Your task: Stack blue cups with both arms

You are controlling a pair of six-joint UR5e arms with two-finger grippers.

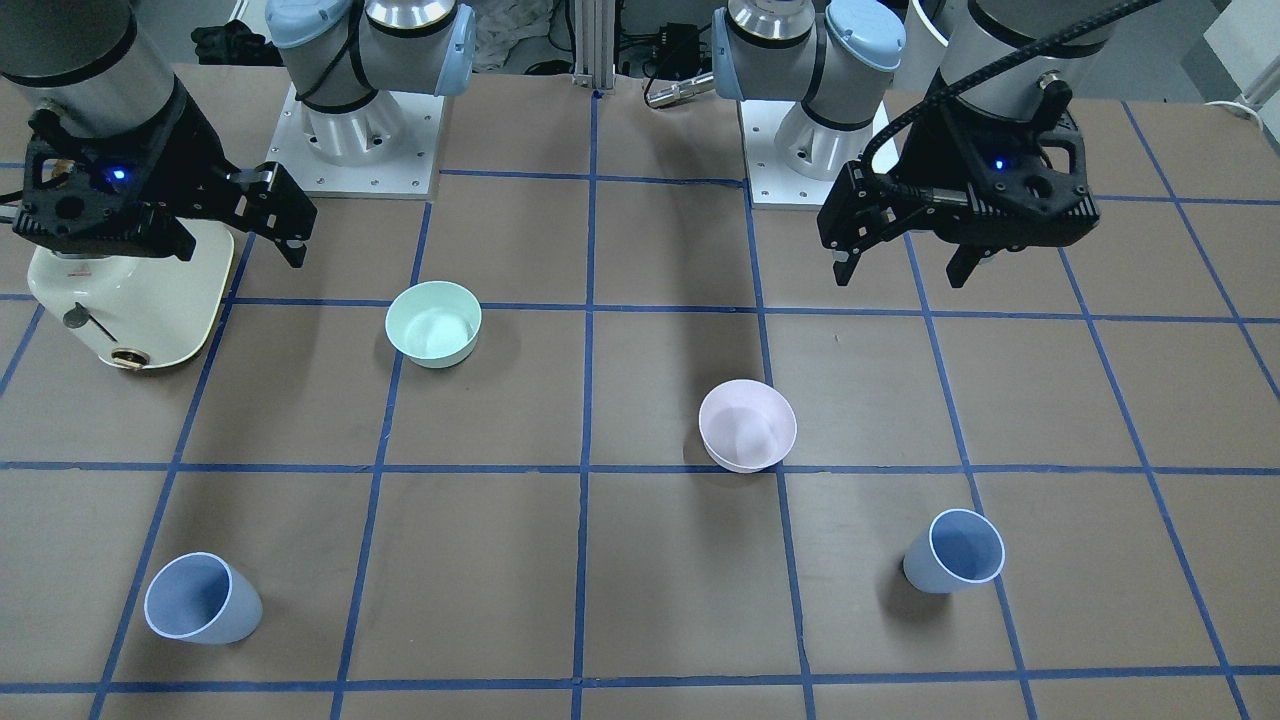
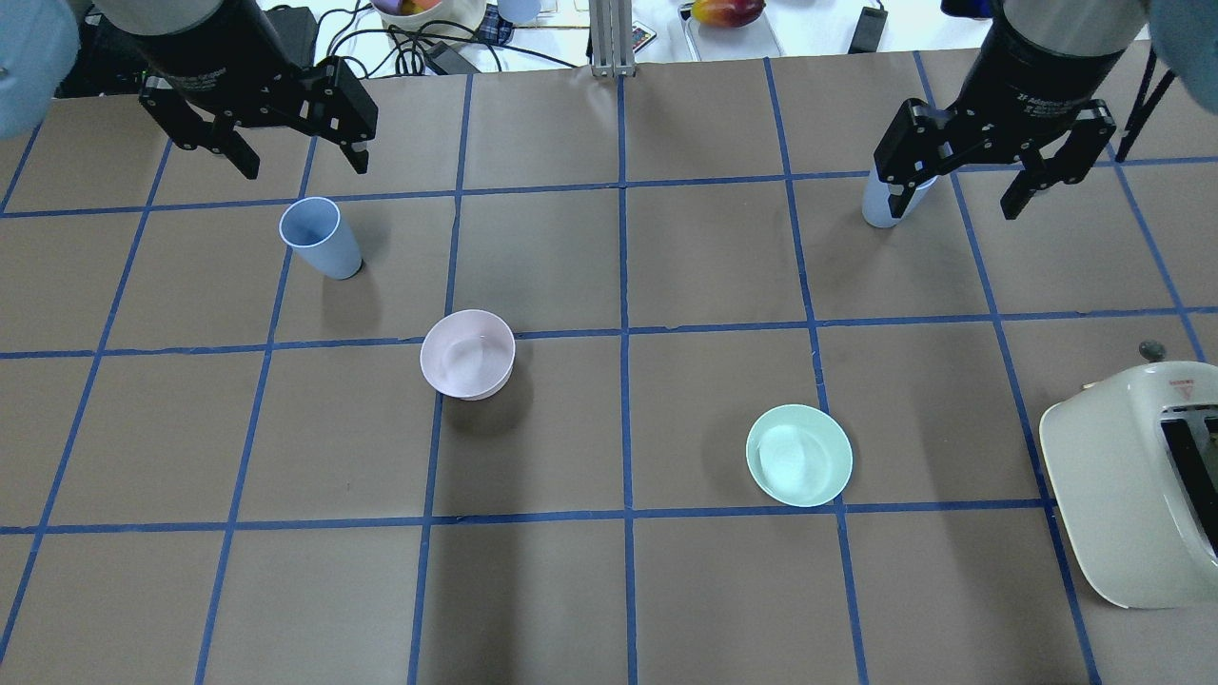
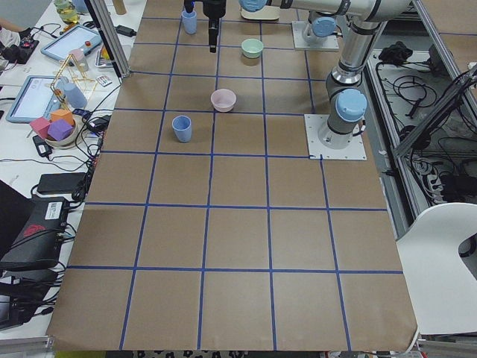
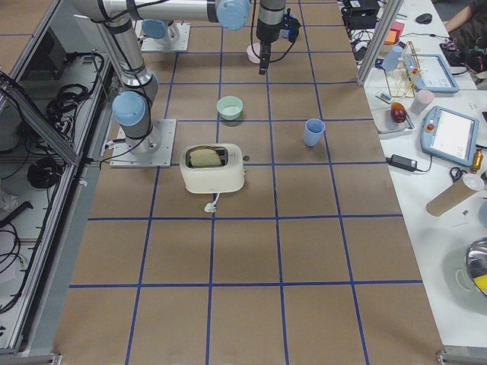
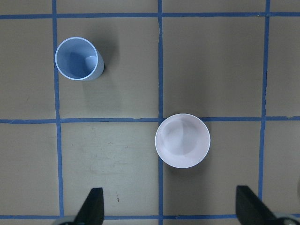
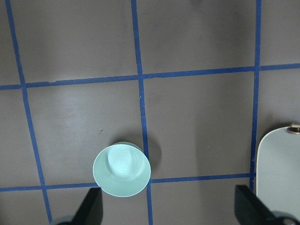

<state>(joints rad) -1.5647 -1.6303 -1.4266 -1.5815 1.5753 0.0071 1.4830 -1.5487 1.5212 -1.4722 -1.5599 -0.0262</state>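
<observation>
Two pale blue cups stand upright on the brown table. One blue cup point(image 2: 321, 238) point(image 1: 955, 550) point(image 5: 77, 58) is on my left side, below and just ahead of my left gripper point(image 2: 304, 166) point(image 1: 900, 275) point(image 5: 171, 208). The other blue cup point(image 1: 203, 598) point(image 2: 885, 202) is on my right side, partly hidden in the overhead view behind a finger of my right gripper point(image 2: 952, 195) point(image 1: 240, 235) point(image 6: 169, 208). Both grippers are open, empty, and held well above the table.
A pale pink bowl point(image 2: 467, 354) point(image 5: 183, 140) sits near the middle-left. A mint-green bowl point(image 2: 799, 455) point(image 6: 122, 169) sits at middle-right. A cream toaster point(image 2: 1132, 485) point(image 1: 130, 300) stands at my right edge. Blue tape lines grid the table.
</observation>
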